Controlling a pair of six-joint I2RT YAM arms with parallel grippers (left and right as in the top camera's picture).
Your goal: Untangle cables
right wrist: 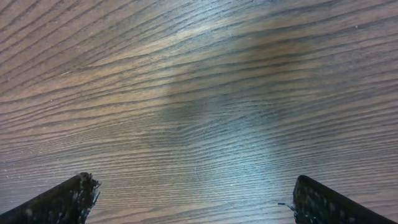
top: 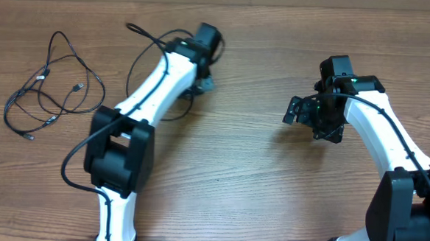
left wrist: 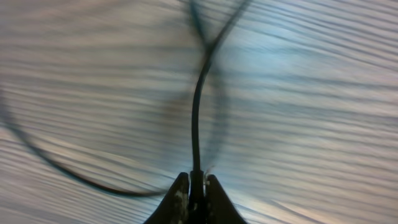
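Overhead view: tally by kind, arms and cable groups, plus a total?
White-and-black robot arms: 2 (left arm, right arm)
Thin black cable groups: 2 (loose tangle; cord pinched in left gripper)
Total: 4

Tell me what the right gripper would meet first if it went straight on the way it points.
Likely the wooden table: the right gripper, open, looks onto bare wood grain only, though depth is unclear.

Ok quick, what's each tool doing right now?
Left tool: closed on a thin black cable.
Right tool: open, holding nothing.
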